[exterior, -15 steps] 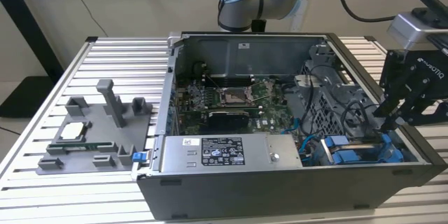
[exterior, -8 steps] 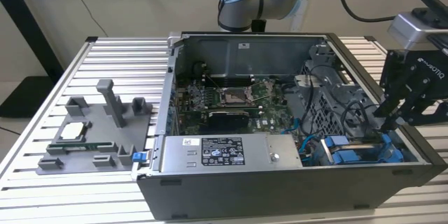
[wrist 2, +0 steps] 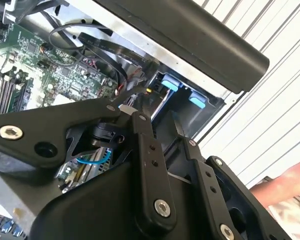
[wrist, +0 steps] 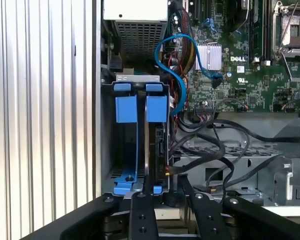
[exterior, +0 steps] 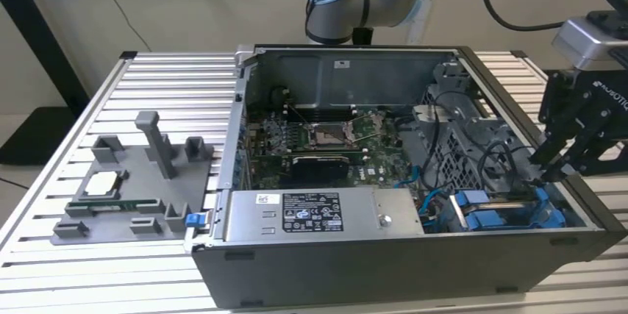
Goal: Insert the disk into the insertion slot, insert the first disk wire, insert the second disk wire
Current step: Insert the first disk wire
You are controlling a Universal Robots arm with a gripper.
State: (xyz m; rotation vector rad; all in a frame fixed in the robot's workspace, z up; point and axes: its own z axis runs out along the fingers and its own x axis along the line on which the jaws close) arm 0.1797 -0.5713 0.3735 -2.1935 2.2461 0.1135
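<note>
Evidently the first step is done: the disk (wrist: pixel 159 142) stands edge-on in the insertion slot (wrist: pixel 152 79), its blue carrier tab (wrist: pixel 157 107) at the mouth. In the exterior view this is at about four o'clock of the open computer case (exterior: pixel 393 277). The gripper (exterior: pixel 551 174) hangs right over that corner. A black wire's plug (wrist: pixel 167 172) lies against the disk's end nearest it, so the work looks to be at the first wire. The gripper is spread, not pinching the plug. This step calls for a square, gentle push, since loose cables (exterior: pixel 481 156) crowd the cage toward twelve o'clock. The case sits on a ribbed aluminium table (exterior: pixel 59 284), with a grey fixture tray (exterior: pixel 128 159) at nine o'clock and a pale wall (exterior: pixel 226 5) behind. A person's hand (wrist 2: pixel 285 185) shows near the table's edge.
</note>
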